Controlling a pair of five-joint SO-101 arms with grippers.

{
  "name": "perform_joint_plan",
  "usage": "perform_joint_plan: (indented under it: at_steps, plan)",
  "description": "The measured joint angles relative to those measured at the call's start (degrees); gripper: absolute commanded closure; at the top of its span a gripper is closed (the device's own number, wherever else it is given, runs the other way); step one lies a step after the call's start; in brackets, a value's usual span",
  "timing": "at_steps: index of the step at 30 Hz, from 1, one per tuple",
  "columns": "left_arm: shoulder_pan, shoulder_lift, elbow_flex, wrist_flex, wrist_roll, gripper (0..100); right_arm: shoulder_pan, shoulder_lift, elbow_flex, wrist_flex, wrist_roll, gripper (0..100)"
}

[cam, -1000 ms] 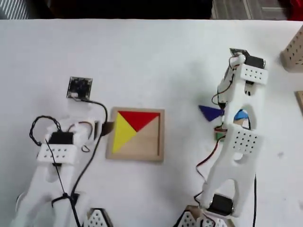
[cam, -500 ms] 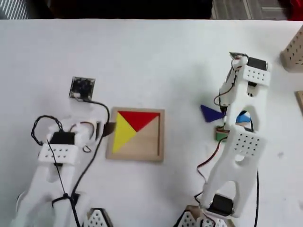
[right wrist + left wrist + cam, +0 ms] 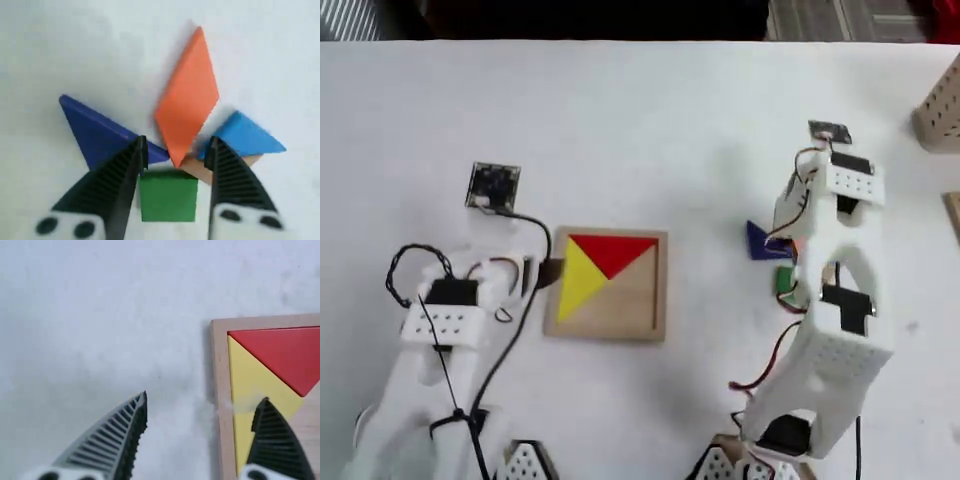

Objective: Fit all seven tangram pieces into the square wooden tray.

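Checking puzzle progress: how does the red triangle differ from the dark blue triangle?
The red triangular piece sits fitted in the square wooden tray, edge to edge with the yellow triangle; the dark blue triangular piece lies loose on the white table. Red looks larger than blue in the high view. Both lie flat.

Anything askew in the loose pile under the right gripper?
Yes. The orange parallelogram looks propped at a tilt, its corner overlapping a tan piece, between the dark blue triangle and light blue triangle. The green square lies flat beside them.
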State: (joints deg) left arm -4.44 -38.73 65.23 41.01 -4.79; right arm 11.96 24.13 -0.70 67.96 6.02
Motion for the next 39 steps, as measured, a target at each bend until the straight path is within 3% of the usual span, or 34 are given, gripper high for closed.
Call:
perform_joint_plan:
  at_steps: [9, 13, 21, 26, 39]
  plan:
    - [0.0, 0.0, 0.1, 0.0, 0.0, 67, 0.3, -0.1, 1.1, -9.3, -9.4, 80.4]
    - [0.0, 0.0, 0.1, 0.0, 0.0, 67, 0.8, 4.8, -2.8, -7.6, -10.2, 80.3]
    - [0.0, 0.0, 0.1, 0.0, 0.0, 67, 1.0, 12.4, -15.3, 2.9, -9.1, 81.2]
    - [0.0, 0.0, 0.1, 0.1, 0.0, 67, 0.5, 14.2, -17.7, 3.3, -8.6, 99.0]
    - [0.0, 0.0, 0.1, 0.1, 0.0, 67, -0.9, 13.6, -18.5, 6.0, -2.5, 98.1]
